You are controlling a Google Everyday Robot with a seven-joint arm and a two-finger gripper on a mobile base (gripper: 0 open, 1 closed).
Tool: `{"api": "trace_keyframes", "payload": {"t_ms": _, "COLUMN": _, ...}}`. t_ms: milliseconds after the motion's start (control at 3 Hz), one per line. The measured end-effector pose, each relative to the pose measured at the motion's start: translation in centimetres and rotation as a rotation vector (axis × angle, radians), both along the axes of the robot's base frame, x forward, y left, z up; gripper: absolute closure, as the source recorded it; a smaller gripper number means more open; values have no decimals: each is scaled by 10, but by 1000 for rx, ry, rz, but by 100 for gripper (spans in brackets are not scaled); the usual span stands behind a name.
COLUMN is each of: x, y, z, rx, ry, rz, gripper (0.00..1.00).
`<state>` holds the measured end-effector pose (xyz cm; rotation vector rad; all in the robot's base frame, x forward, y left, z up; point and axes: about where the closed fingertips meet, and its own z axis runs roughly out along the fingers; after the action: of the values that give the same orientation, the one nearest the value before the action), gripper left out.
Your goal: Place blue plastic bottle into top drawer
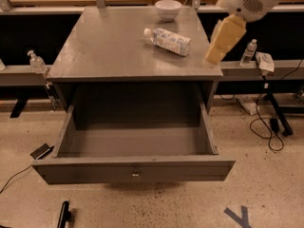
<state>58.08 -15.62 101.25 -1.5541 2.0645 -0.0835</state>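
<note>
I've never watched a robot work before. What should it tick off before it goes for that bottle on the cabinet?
1. Top drawer pulled open: ok.
2. Room in the drawer: ok, nothing shows inside it.
3. Blue plastic bottle in plain sight: ok, it lies on its side on the cabinet top.
4. Bowl apart from the bottle: ok, there is a gap between them.
5. Gripper at the bottle: not ok, it hangs by the cabinet top's right edge, apart from the bottle.
</note>
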Motion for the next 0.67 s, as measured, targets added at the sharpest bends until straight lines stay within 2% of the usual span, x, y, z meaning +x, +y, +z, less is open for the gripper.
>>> {"api": "trace_keyframes", "payload": {"t_ms": 333, "x": 51, "y": 15, "z": 18, "rx": 50, "ry": -47, "rz": -61, "gripper": 0}}
{"api": "trace_keyframes", "payload": {"t_ms": 667, "x": 53, "y": 15, "z": 17, "rx": 54, "ry": -53, "rz": -65, "gripper": 0}}
